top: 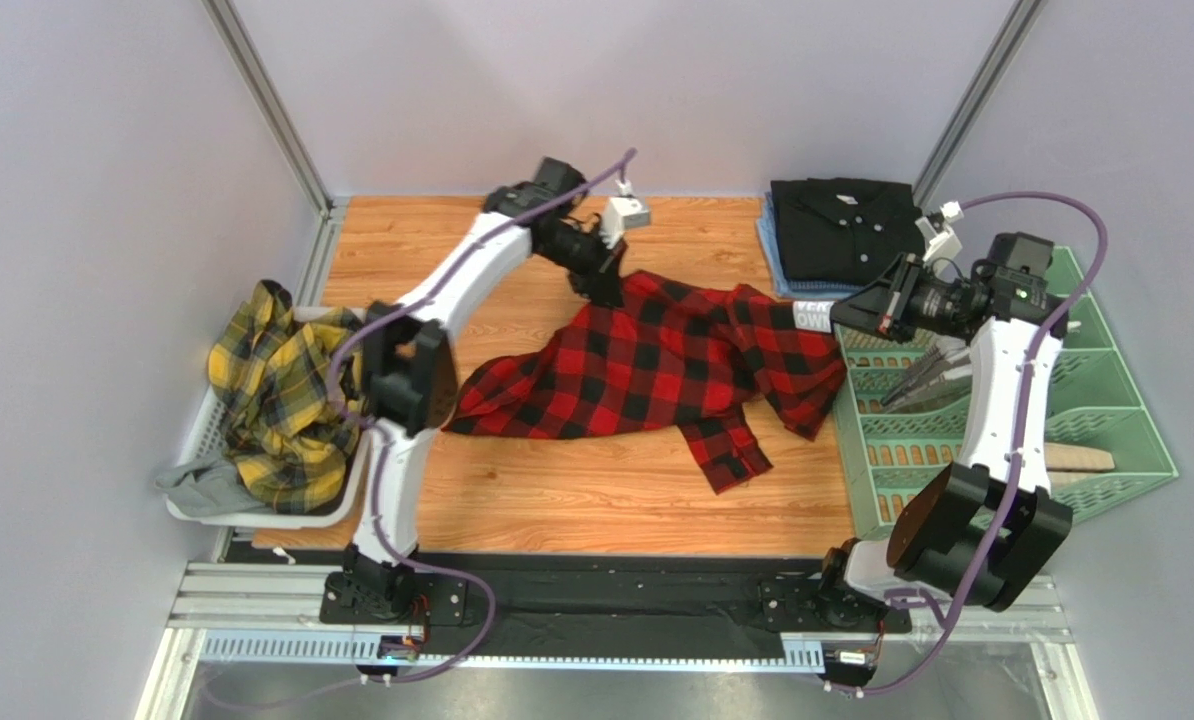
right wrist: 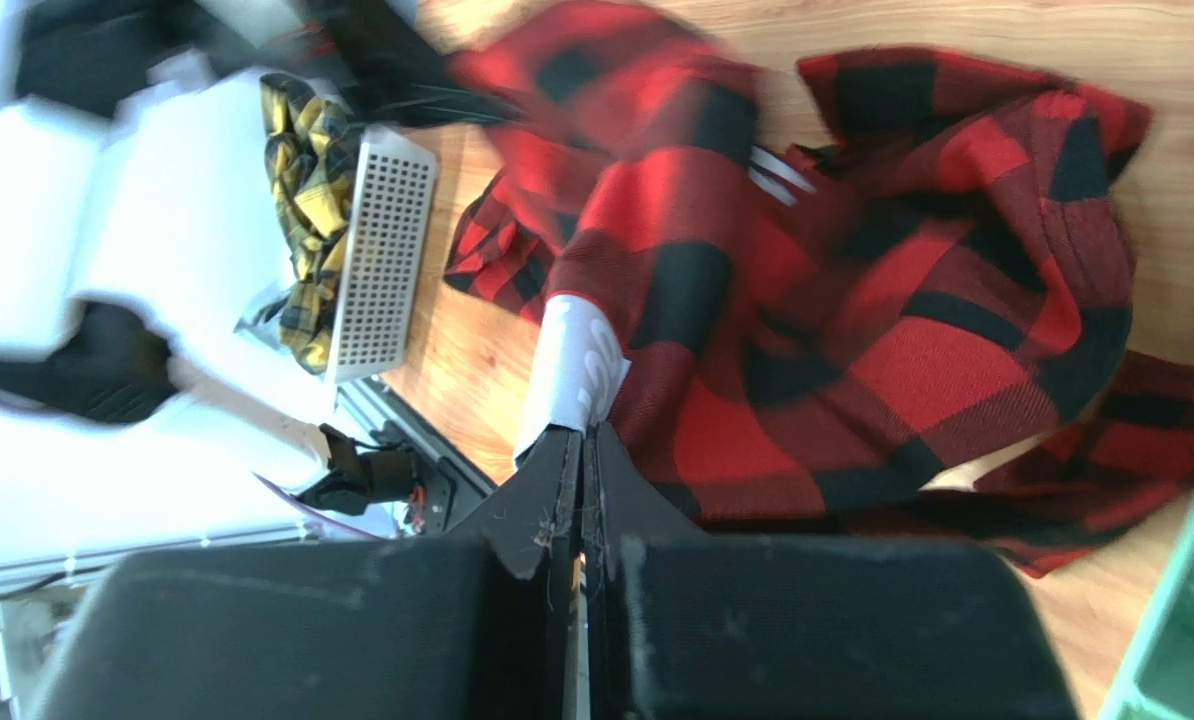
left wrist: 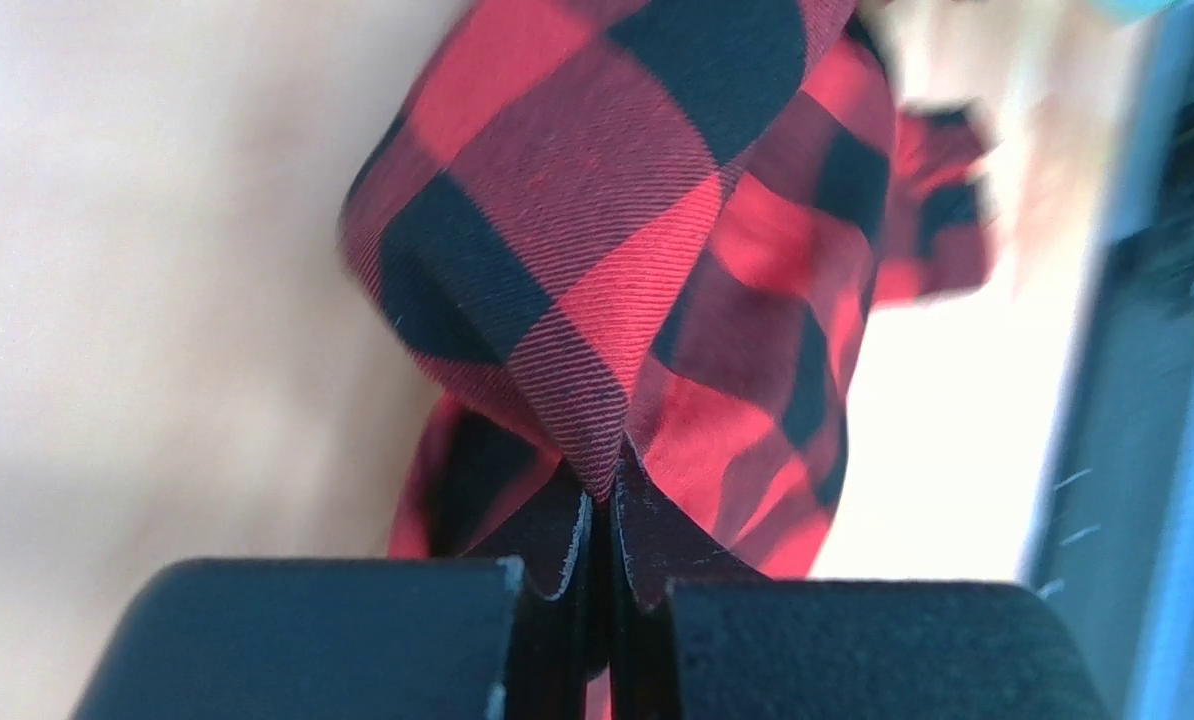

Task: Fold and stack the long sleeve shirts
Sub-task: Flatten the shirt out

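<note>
Two holds on one garment: your left end effector [left wrist: 600, 510] is pinched tight on a fold of the red-and-black check shirt [top: 648, 368] at its far edge, and your right end effector [right wrist: 581, 450] is clamped on a white patch at the shirt's right-hand edge. From those two holds the cloth spreads across the wooden worktop [top: 558, 503], one sleeve reaching toward the near edge and the other end stretching left, close to the left arm. You see the yellow plaid shirt [top: 280, 393] heaped, unfolded, in the white basket [top: 190, 465] at the left side, part of it draped over the rim. The black shirt [top: 844, 225] lies folded at the far right corner, just beyond the green rack [top: 1114, 398].
</note>
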`<state>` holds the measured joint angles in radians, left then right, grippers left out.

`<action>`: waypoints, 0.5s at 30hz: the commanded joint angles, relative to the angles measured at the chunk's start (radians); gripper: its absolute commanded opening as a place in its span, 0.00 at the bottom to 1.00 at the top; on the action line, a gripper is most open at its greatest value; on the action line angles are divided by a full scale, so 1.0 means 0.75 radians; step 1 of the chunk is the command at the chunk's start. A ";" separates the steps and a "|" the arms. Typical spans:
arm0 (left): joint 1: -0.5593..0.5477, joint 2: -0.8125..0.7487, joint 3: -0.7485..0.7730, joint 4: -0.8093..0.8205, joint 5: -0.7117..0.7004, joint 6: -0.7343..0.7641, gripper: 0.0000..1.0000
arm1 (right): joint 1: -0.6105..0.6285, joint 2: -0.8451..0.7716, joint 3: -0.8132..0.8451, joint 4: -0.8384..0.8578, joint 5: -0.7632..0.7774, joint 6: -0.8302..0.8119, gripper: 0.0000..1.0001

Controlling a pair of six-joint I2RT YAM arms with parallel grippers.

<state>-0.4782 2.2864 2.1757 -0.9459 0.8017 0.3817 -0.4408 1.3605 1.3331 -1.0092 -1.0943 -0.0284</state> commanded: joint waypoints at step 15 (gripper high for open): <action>-0.061 -1.361 -1.388 -0.060 -0.290 0.438 0.85 | 0.048 0.080 -0.020 -0.248 0.224 -0.369 0.00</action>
<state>-0.6983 1.4200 0.9661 -1.0233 0.4301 0.7895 -0.4026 1.4014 1.3285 -1.1412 -0.9699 -0.2012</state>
